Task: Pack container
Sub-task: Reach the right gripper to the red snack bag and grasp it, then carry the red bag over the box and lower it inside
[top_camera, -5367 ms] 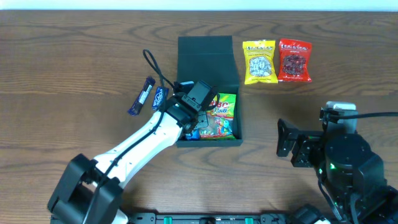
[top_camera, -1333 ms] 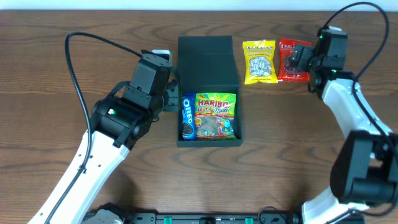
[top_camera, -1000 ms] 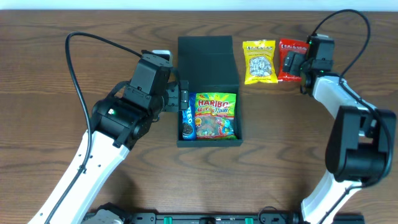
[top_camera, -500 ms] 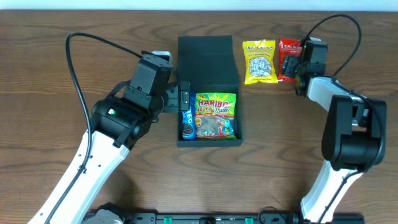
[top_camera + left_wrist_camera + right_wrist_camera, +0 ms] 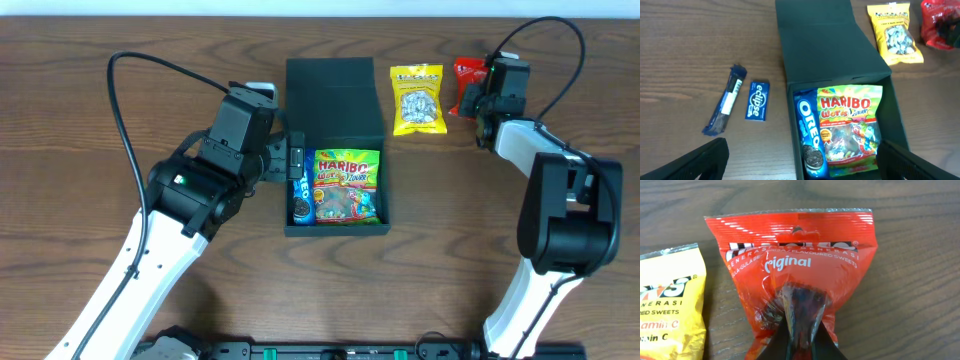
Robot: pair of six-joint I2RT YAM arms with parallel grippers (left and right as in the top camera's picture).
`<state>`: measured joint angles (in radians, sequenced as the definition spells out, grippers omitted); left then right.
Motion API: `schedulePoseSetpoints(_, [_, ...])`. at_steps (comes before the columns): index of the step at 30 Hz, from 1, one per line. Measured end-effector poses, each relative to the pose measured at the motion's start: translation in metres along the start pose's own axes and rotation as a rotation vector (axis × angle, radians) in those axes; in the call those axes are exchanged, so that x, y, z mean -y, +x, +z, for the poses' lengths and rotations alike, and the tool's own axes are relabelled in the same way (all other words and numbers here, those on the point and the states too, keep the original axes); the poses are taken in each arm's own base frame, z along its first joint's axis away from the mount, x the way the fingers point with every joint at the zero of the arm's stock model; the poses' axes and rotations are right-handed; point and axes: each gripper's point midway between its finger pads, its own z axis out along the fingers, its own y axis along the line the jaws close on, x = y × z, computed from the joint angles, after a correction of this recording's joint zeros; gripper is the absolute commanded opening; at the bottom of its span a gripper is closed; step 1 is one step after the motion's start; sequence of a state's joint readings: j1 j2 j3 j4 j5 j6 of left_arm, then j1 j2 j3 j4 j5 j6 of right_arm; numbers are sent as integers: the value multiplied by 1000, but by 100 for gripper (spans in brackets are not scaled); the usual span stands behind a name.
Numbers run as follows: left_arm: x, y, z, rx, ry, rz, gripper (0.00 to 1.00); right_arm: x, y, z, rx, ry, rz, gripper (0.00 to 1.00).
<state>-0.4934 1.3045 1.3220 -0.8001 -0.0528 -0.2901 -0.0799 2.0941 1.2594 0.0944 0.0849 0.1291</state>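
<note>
Tools differ: the right tool [image 5: 802,307] is clamped on the red packet [image 5: 795,250], while the left tool [image 5: 288,160] stands open beside the container [image 5: 335,95]. Lift the packet well clear before swinging it over.

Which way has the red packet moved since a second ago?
Yes: the red packet moved slightly away from the yellow packet, bunching in the shut right gripper.

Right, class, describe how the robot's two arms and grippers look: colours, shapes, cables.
The left arm and right arm have smooth white tubular links joined by chunky black housings. A thin black cable loops over each. The left arm carries a small green light. The left gripper and right gripper are black, with dark tapering fingers.
</note>
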Motion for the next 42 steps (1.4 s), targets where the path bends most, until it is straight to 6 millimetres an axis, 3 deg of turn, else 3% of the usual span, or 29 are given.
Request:
schedulePoseSetpoints(7, [-6,-8,-7,47,-31,10,95,0,-2,-2,1,0,0,1])
schedulePoseSetpoints(14, [-23,-25,-49,188,-89,31,95,0,-10,-24,-1,-3,0,1])
schedulePoseSetpoints(18, [-32,-32,-76,269,-116,38,95,-4,-41,-56,62,-28,4,1])
schedulePoseSetpoints(22, [-39,-33,-97,320,-130,53,95,-10,-77,-101,148,-68,9,1])
schedulePoseSetpoints(25, [-46,-32,-111,348,-151,61,95,-15,-92,-129,181,-107,8,1])
schedulePoseSetpoints(34, [-56,-27,-140,410,-165,49,95,-46,-102,-199,200,-273,-77,1])
schedulePoseSetpoints(42, [-59,-22,-143,403,-171,51,95,-105,-86,-259,202,-465,-252,2])
